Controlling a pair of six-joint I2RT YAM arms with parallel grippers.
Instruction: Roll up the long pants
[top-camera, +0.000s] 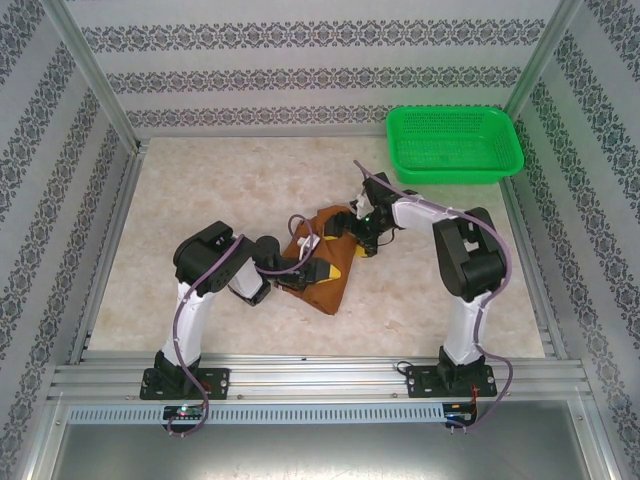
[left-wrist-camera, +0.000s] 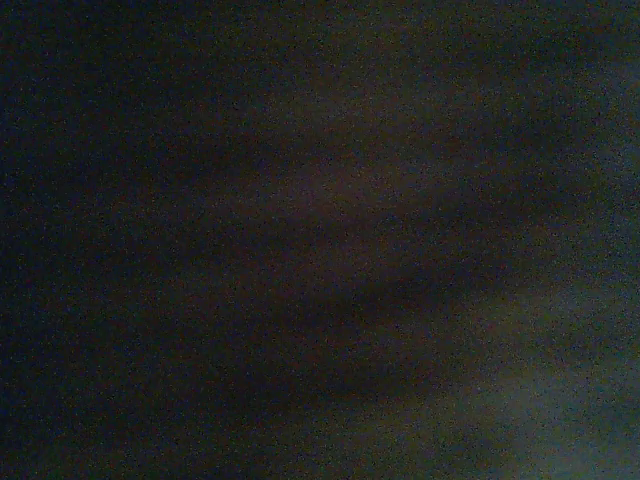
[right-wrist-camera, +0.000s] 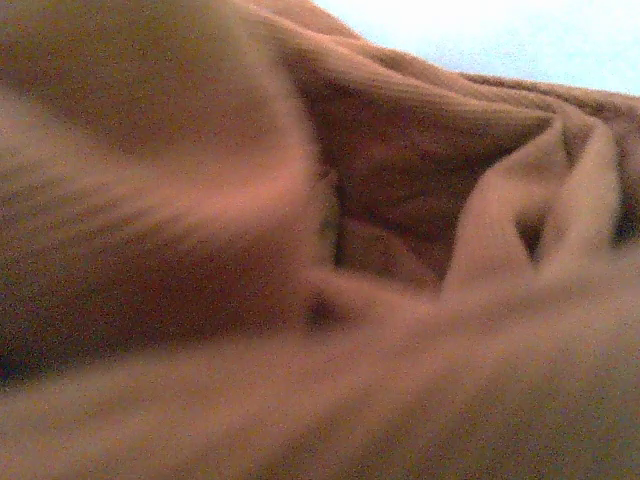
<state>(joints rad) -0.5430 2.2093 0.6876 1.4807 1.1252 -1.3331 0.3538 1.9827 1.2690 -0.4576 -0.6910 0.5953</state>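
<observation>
The left gripper (top-camera: 318, 270) lies low on the long pants (top-camera: 322, 290), pointing to the right. Its fingers are down in the cloth, so I cannot tell how far apart they are or if they have hold of anything. A small yellow bit (top-camera: 336, 270) shows at its tip. The left wrist view is too dark and smeary to tell anything.

The right gripper (top-camera: 358, 238) sits at the far right edge of the pants, pointing left and down into them. Its fingers are wide open, but I cannot tell if they grip the cloth. From the right wrist, the pants (right-wrist-camera: 420, 170) are very close and blurry. The cloth is rust brown, soft and plain, with fat round folds and deep dark creases between them. A bit of the pale table (right-wrist-camera: 500, 30) peeks over the top.

From above, the pants are a small bunched heap with a pointed near corner. They lie in the middle of the table (top-camera: 200, 190), between the two grippers. The table top is flat and creamy with faint cloudy marks, like stone.

The left arm (top-camera: 210, 260) and the right arm (top-camera: 465, 250) are black and white, with thin purple cables looping along them.

A bright green plastic basket (top-camera: 455, 172) sits at the far right corner, well apart from the pants. It is a rectangle, and its walls are full of tiny holes.
</observation>
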